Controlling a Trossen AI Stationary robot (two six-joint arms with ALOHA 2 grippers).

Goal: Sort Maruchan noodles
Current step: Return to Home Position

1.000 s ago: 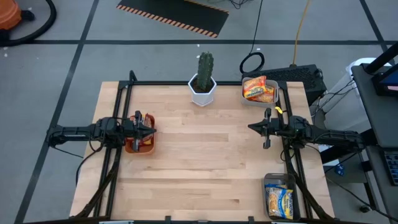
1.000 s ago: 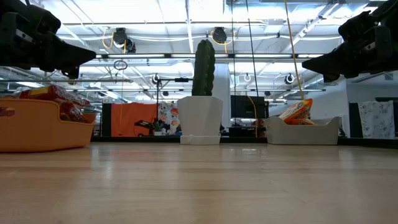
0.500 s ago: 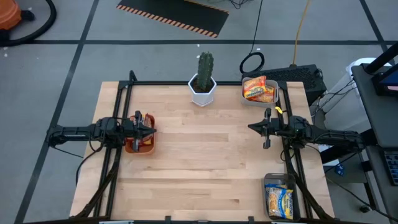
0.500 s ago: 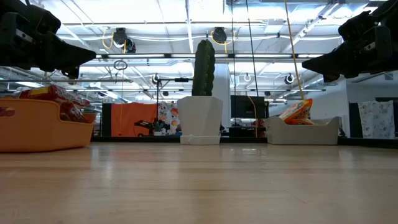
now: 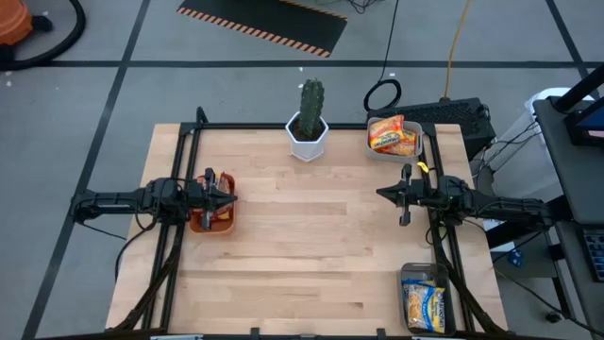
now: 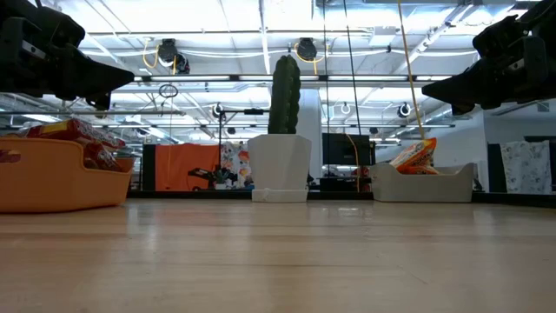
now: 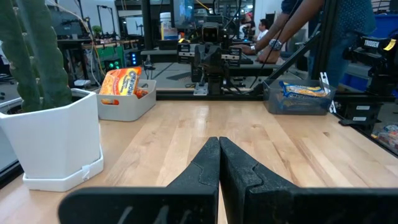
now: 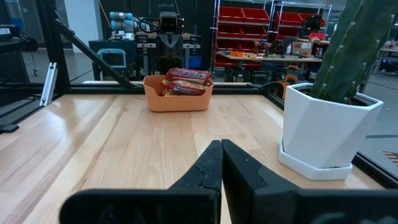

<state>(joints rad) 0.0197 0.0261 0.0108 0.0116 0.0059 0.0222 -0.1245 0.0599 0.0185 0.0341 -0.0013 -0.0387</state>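
Both empty, fingers pressed shut, my left gripper (image 5: 231,198) and right gripper (image 5: 380,194) hang over the wooden table (image 5: 302,255). Glossy flat Maruchan noodles (image 7: 121,81): red packets (image 8: 185,76) in the orange bin (image 8: 177,102) under my left gripper, left edge; orange packets (image 5: 389,132), far right corner; blue-yellow packets (image 5: 424,307), near right corner.
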